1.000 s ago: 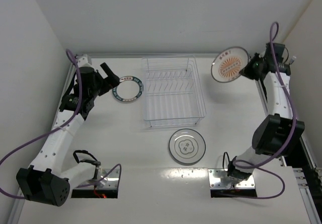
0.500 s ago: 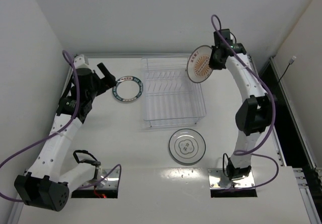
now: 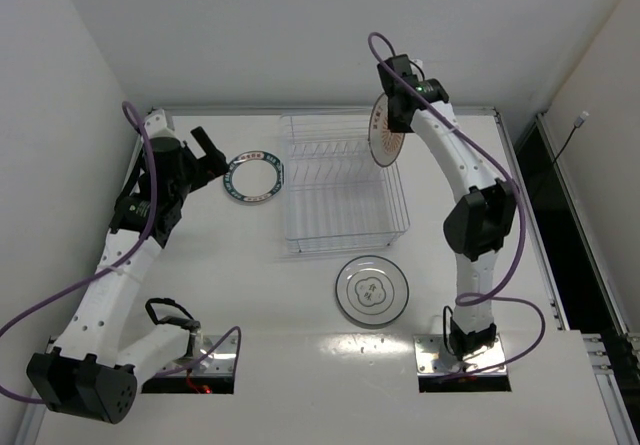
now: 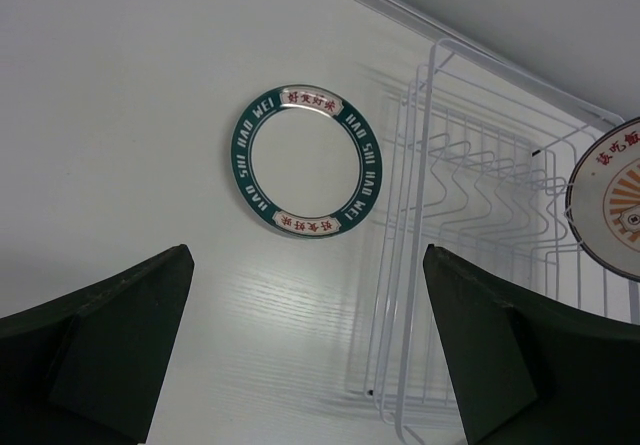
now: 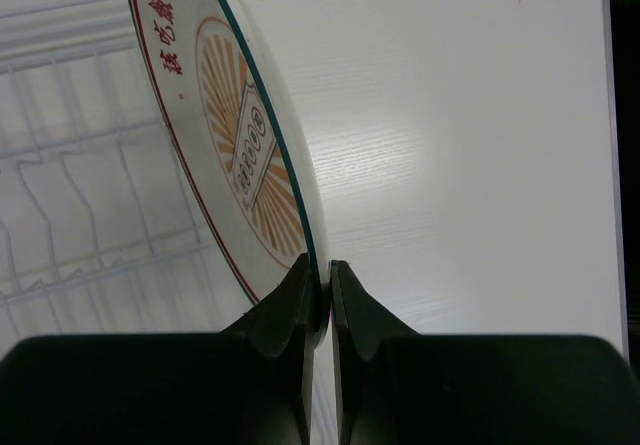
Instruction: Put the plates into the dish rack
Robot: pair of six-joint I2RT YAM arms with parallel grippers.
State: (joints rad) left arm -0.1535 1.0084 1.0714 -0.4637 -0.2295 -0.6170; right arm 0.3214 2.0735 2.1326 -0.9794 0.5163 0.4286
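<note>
The right gripper (image 5: 320, 283) is pinching the rim of the orange sunburst plate (image 5: 235, 155), holding it on edge over the dish rack (image 3: 345, 227). The left gripper (image 3: 213, 148) is standing wide open and empty, near the teal-rimmed plate (image 4: 305, 162).

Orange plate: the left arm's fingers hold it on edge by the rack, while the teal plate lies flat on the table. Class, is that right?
No. The right arm's fingers hold the orange plate on edge by the rack, as the right wrist view shows. The teal plate does lie flat on the table.
</note>
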